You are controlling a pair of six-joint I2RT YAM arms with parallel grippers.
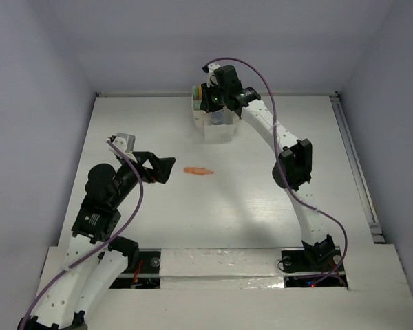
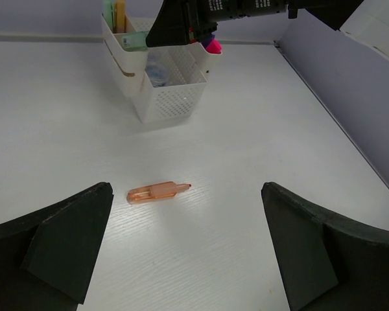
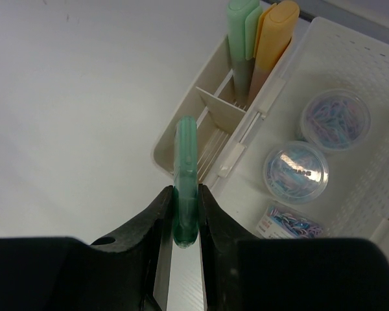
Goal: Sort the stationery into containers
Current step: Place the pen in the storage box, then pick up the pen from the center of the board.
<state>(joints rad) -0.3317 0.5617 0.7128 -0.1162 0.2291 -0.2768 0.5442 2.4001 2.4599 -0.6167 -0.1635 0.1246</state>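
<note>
Gripping a mint-green marker [image 3: 185,168] by its barrel, the right claw [image 3: 183,214] hangs over the white organizer [image 3: 170,139], jaws closed tight on the marker. The marker's far end lies across the rim of a narrow side compartment. Whether the tip has entered the slot cannot be told from the wrist view.

Already in the organizer:
- a second mint marker [image 3: 240,32] and an orange marker [image 3: 272,35], upright and side by side in the next side compartment;
- two round tubs [image 3: 334,120] of coloured clips in the large middle compartment, with a small clear pack [image 3: 288,223] of clips beside them;
- a pink marker [image 2: 212,45] standing in a compartment on the opposite side, partly hidden by the right arm.

Left outside: one peach-orange marker [image 2: 157,192], lying flat on the surface [image 1: 261,199], well apart from the organizer and roughly between the two arms. The left claw [image 2: 187,214] hovers near it, jaws spread wide and empty, with the marker lying ahead of the gap.

Judgement: sorting is mostly done. Two placements remain: dropping the held mint-green marker into its slot, then collecting the peach-orange marker. No other loose stationery shows in the overhead view.
</note>
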